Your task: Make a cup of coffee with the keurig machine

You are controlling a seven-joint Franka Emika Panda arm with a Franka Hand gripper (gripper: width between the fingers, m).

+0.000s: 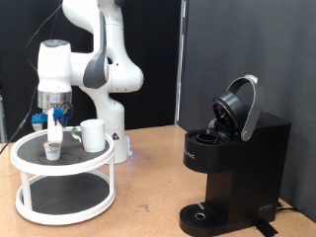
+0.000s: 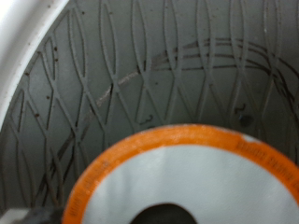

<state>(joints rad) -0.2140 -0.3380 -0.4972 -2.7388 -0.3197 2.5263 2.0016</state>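
Observation:
The white cup (image 1: pixel 93 134) stands on the top tier of a white round two-tier stand (image 1: pixel 30 163) at the exterior view's left. Beside it, further left, sits a small white pod with a silver top (image 1: pixel 51 150). My gripper (image 1: pixel 55 136) points straight down right over this pod, its fingertips at the pod's top. In the wrist view the pod's orange rim and silver foil lid (image 2: pixel 187 177) fill the lower part, very close, on a dark patterned mat (image 2: pixel 168 65). The black keurig machine (image 1: pixel 232 163) stands at the exterior view's right with its lid (image 1: pixel 240 104) raised.
The stand's white rim (image 2: pixel 23 42) curves past the mat. The arm's white base (image 1: pixel 117 133) rises just behind the stand. Brown tabletop (image 1: pixel 148 188) lies between the stand and the machine. A dark curtain hangs behind.

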